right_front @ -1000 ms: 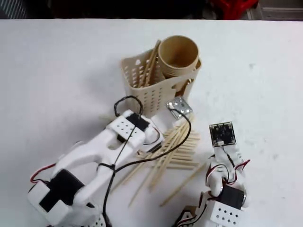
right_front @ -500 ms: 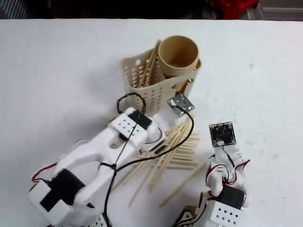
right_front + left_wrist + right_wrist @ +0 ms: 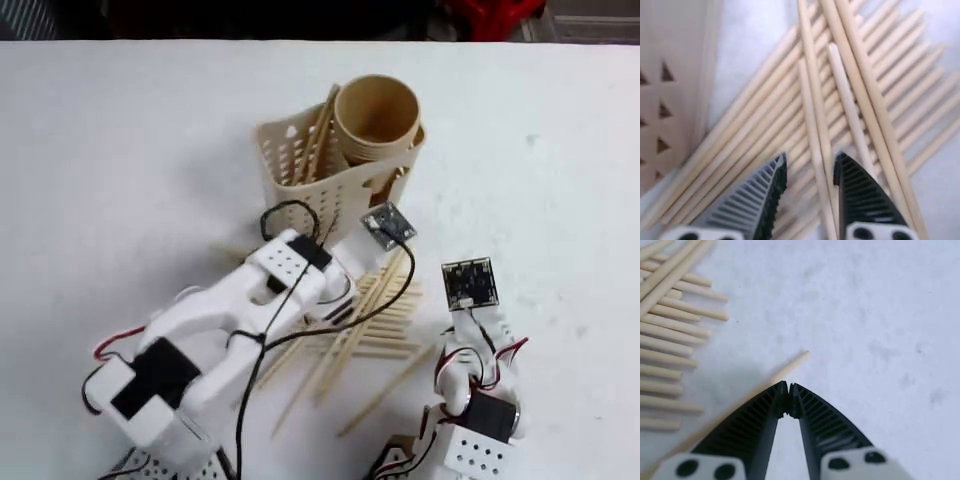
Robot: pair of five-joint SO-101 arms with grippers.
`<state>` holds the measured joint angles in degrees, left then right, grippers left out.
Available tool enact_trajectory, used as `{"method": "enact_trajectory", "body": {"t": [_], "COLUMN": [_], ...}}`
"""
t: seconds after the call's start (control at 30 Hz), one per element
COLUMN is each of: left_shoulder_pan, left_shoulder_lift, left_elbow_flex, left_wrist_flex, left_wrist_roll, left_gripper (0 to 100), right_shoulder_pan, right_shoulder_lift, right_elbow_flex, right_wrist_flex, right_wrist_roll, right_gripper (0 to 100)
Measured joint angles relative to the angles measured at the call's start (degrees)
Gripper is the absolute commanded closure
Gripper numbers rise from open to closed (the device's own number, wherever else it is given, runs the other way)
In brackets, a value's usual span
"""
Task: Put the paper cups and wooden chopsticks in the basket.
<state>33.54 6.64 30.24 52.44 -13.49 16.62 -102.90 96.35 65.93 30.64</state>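
A cream perforated basket stands at the table's middle with stacked paper cups and a few wooden chopsticks inside. A loose pile of chopsticks lies just in front of it. My left arm stretches over that pile. The left gripper is open just above the sticks, one stick running between its fingers, with the basket wall close beside it. My right gripper is shut on nothing, low over the bare table beside a single stray chopstick.
The right arm sits folded at the near right edge. The stray chopstick lies between it and the pile. The white table stretches wide on either side of the basket. A dark edge runs along the far side.
The left arm has shifted a little to the right and forward over the chopstick pile, toward the basket. The right arm has stayed still.
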Motion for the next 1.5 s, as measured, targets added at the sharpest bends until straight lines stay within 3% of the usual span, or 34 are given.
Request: {"method": "enact_trajectory", "body": {"t": [0.2,0.7,1.3,1.5], "left_shoulder_pan": [0.26,0.18,0.18,0.18], "left_shoulder_lift": [2.02,-0.62,-34.2,-45.54], "left_elbow_flex": [-1.41,-1.85,9.67,5.45], "left_wrist_flex": [0.35,0.88,4.13,8.7], "left_wrist_roll": [-0.09,-2.11,-2.2,-2.2], "left_gripper": [96,98,98,98], "right_shoulder_pan": [0.0,0.0,0.0,0.0], "right_shoulder_lift": [0.0,0.0,0.0,0.0], "right_elbow_flex": [0.0,0.0,0.0,0.0], "right_wrist_flex": [0.0,0.0,0.0,0.0], "right_wrist_roll": [0.0,0.0,0.0,0.0], "right_gripper": [98.1,98.1,98.1,98.1]}}
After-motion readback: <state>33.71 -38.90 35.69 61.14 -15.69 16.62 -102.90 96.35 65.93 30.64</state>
